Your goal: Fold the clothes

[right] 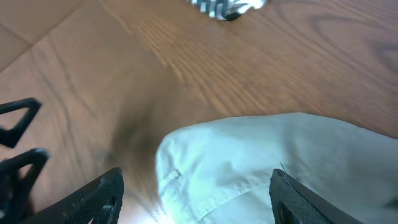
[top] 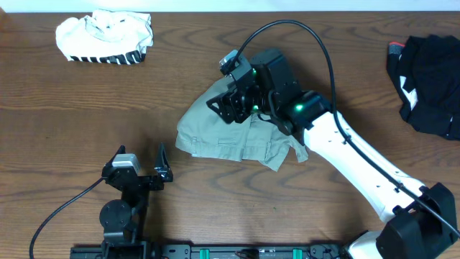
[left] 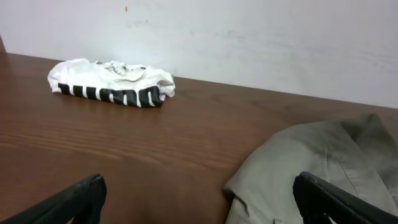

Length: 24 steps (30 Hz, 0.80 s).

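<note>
The khaki-grey shorts (top: 223,137) lie crumpled at the table's middle; they also show in the left wrist view (left: 317,168) and the right wrist view (right: 261,162). My right gripper (top: 228,106) is open, hovering over the shorts' upper part, its fingers (right: 196,199) spread either side of a folded edge. My left gripper (top: 142,164) is open and empty near the front edge, left of the shorts, with bare table between its fingers (left: 199,202). A white garment with black stripes (top: 106,37) lies balled at the back left. A black garment (top: 431,79) lies at the right edge.
The wooden table (top: 86,108) bears everything. The right arm's black cable (top: 316,43) loops above the shorts. A pale wall (left: 249,37) stands behind the table's far edge.
</note>
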{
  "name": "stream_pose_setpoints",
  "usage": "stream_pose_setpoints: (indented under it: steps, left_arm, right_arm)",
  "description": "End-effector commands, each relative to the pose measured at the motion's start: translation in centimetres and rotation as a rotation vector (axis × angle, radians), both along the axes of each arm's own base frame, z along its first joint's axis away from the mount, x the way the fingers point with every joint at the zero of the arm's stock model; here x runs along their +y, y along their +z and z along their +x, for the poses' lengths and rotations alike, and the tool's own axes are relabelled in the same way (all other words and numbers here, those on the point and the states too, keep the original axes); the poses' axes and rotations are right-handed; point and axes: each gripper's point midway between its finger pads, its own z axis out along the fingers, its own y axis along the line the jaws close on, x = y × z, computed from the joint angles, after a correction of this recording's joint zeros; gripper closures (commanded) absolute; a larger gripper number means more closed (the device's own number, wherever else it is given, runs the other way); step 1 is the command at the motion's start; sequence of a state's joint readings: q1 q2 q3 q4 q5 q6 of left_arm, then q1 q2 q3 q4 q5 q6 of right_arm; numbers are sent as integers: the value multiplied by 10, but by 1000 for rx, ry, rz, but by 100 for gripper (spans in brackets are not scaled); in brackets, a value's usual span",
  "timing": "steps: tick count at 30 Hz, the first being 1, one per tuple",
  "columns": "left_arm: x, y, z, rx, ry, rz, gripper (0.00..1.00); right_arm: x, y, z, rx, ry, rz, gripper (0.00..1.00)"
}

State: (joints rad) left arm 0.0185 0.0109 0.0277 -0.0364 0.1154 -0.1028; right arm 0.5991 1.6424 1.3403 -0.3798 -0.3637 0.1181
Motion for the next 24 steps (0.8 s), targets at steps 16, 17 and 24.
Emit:
stream_pose_setpoints:
  steps: [16, 17, 24]
  left_arm:
    - [-1, -15, 0, 39, -8, 12, 2]
    - [-1, -15, 0, 39, -8, 12, 2]
    - [-1, -15, 0, 39, -8, 12, 2]
  right_arm:
    - [-119, -65, -12, 427, -319, -158, 2]
    - [-113, -68, -18, 443, -296, -150, 1]
    - [-103, -97, -45, 623, -394, -124, 1]
